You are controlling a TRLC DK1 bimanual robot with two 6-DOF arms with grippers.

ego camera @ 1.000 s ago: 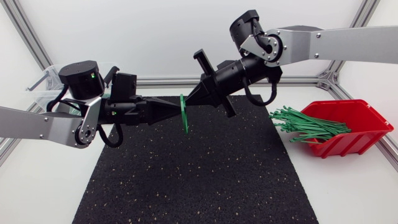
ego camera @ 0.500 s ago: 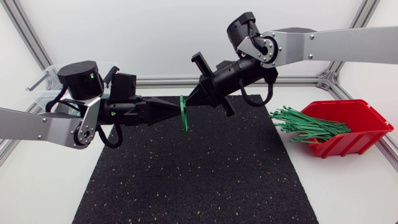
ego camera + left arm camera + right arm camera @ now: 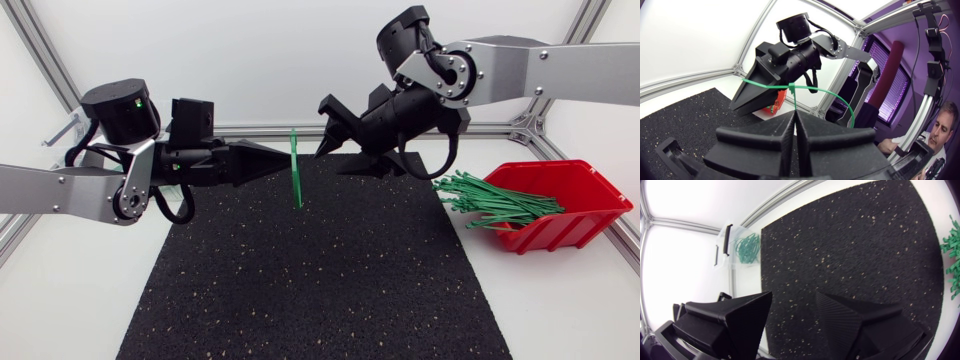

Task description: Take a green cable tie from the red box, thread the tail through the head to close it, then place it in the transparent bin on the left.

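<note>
Above the far middle of the tabletop [image 3: 60, 300], the left gripper [image 3: 283, 160] is closed tight on a green cable tie [image 3: 296, 175], its two fingers pressed together with the strap pinched between their tips. The tie stands upright over the far part of the black mat [image 3: 320, 280]. Seen from the left wrist, its strap curves round ahead of the fingertips and crosses itself there. Whether the tail sits through the head cannot be made out.

The right gripper [image 3: 787, 297] hangs just beside the tie on its right-hand side, apart from it. Its fingers are spread wide with nothing between them.

Near the tabletop's right edge sits the red box [image 3: 575, 228]. A bundle of green ties [image 3: 495, 200] sticks out of its open front towards the mat. At the far-left corner stands the transparent bin [image 3: 731, 260], with more green ties [image 3: 747, 247] lying inside it.
</note>
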